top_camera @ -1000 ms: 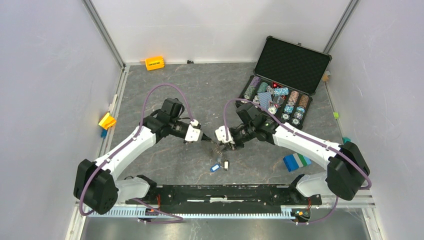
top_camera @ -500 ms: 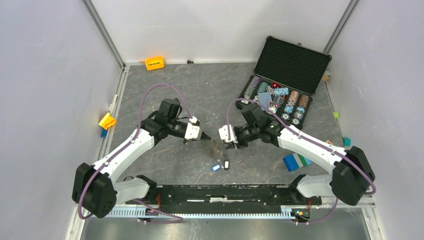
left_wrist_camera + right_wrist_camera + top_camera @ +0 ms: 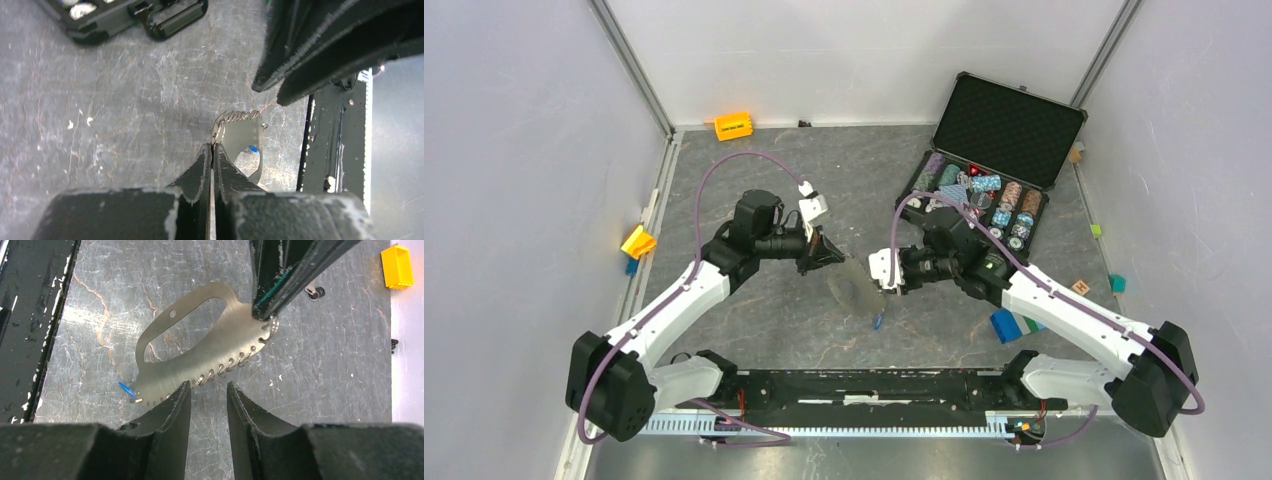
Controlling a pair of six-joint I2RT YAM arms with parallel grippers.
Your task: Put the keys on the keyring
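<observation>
Keyring (image 3: 200, 357) in left gripper (image 3: 212, 150) (blue key (image 3: 126, 388) alongside)

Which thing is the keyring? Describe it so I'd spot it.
Find the middle of the grey table. The keyring, pinched by the left claw, is a flat silvery plate with an oval cutout and a wire-coiled edge, far larger than the blue key at its end.

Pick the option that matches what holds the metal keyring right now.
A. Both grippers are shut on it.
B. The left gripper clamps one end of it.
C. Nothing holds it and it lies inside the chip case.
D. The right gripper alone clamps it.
B: the left gripper is shut on one end of the keyring, while the right gripper stands open by its wire-coiled edge.
</observation>
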